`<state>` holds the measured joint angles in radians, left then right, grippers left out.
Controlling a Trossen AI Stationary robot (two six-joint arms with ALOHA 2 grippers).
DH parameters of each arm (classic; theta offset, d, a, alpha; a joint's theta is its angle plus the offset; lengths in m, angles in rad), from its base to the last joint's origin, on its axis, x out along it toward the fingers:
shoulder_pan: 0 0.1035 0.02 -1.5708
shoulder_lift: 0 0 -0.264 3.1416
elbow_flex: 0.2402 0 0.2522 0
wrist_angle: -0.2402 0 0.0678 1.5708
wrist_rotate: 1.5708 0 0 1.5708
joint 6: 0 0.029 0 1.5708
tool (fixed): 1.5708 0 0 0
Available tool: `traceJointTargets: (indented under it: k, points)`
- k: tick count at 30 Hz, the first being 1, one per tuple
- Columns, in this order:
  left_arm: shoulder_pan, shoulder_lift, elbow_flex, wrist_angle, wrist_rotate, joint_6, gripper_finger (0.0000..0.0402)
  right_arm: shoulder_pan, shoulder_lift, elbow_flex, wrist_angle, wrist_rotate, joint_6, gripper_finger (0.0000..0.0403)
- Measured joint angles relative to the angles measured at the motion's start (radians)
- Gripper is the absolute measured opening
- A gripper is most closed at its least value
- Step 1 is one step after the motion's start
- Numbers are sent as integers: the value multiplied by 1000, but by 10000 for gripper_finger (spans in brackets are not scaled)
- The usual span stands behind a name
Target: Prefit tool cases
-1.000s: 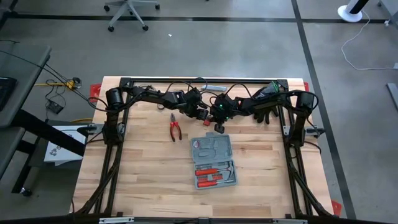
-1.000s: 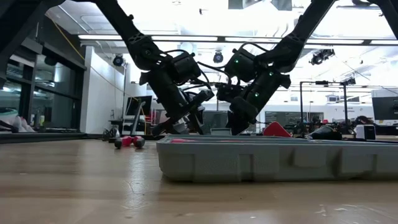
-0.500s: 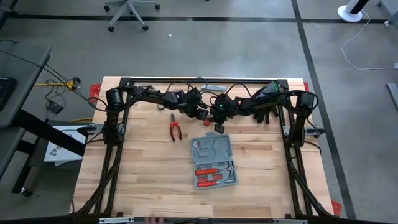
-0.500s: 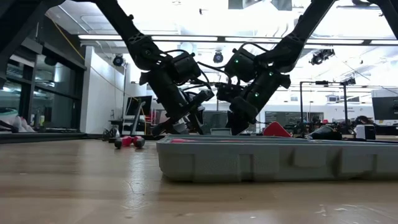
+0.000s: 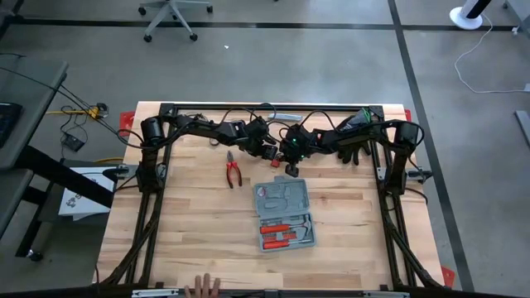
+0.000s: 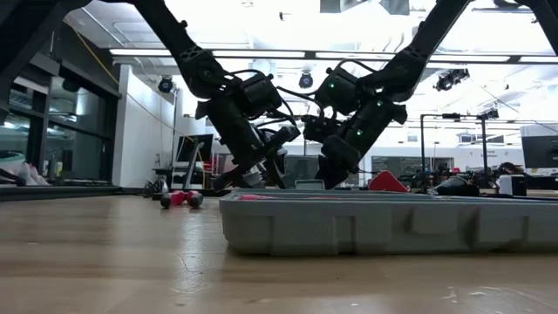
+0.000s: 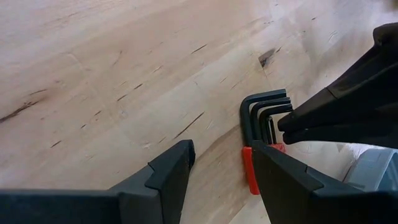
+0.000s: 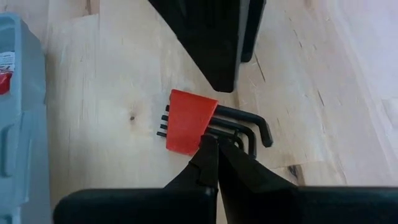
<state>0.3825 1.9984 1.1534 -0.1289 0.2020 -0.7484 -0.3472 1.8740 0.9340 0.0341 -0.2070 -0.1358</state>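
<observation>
case [image 5: 285, 213] table [image 5: 190, 248] centre, open | pliers [image 5: 233, 170] left-behind it | hex keys [image 8: 211, 127] behind case

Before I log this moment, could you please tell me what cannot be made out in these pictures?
- Hex key set: in the high view, hidden under both tools.
- Right tool: shut at the keys' black bends; actual contact cannot be told.
- Tool case: the low view shows only its wall, so its contents are hidden there.
- Hand: cut off by the high view's bottom edge.
- Pliers: too small for detail.
</observation>
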Motion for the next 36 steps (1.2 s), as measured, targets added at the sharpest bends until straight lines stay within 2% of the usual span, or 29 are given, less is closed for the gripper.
traceJointTargets:
  k: [36]
  points:
    - [0, 0, 0, 0, 0, 0, 165, -1, 0, 0, 0, -1, -11, 0]
